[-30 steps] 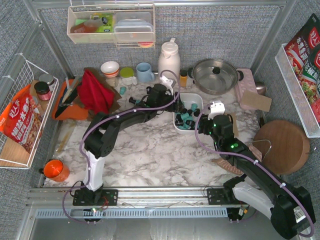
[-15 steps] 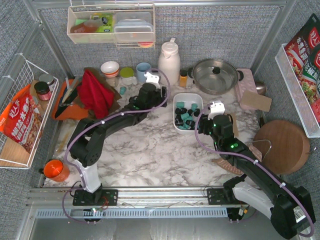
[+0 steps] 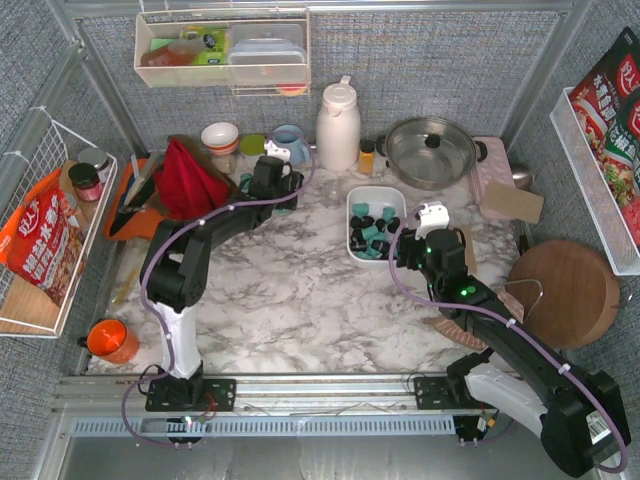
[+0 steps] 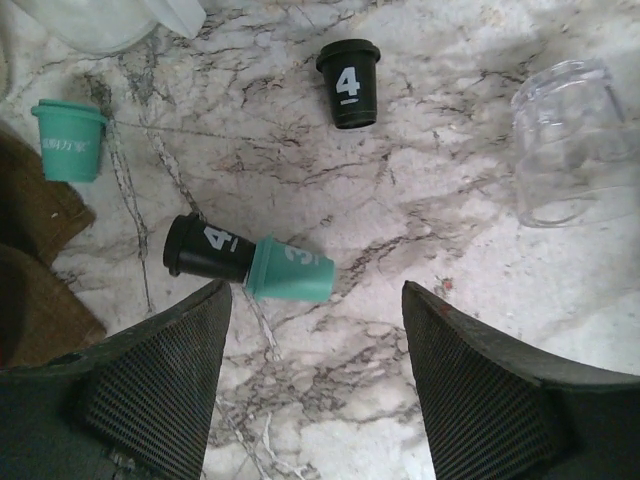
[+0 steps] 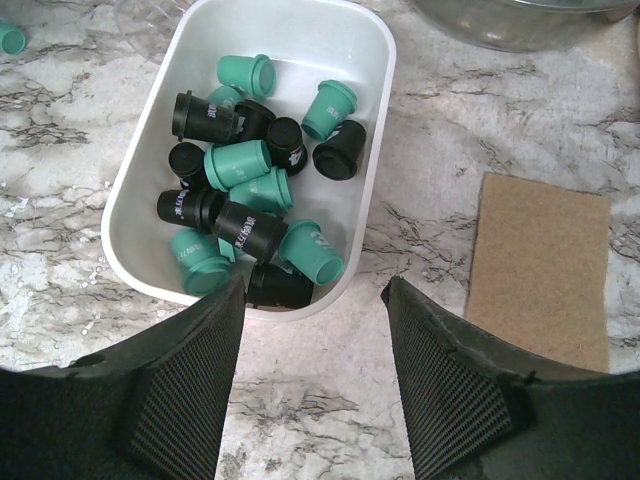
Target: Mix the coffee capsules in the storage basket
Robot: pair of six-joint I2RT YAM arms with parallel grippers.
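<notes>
1. Looking down from the top camera, a white storage basket sits on a marble table, right of centre. It holds teal and black coffee capsules. The right gripper hovers at the basket's near right corner. The left gripper is well to the left of the basket, near a blue mug.

2. Left wrist camera: the left gripper has its jaws apart and holds nothing, above bare marble. Four stray capsules lie outside the basket. A black one and a teal one lie on their sides, touching, just beyond the fingertips. Another black one marked 4 lies farther off, and a teal one sits at the far left. A clear glass is at the right.

3. Right wrist camera: the right gripper is also spread and empty, above the near end of the storage basket. The coffee capsules lie jumbled, the two colours interleaved. A brown mat lies to the right.

4. Judgement: the step in hand looks like gathering strays. The next move calls for lowering over one of the touching pair without nudging its neighbour, then carrying it right to the basket.
</notes>
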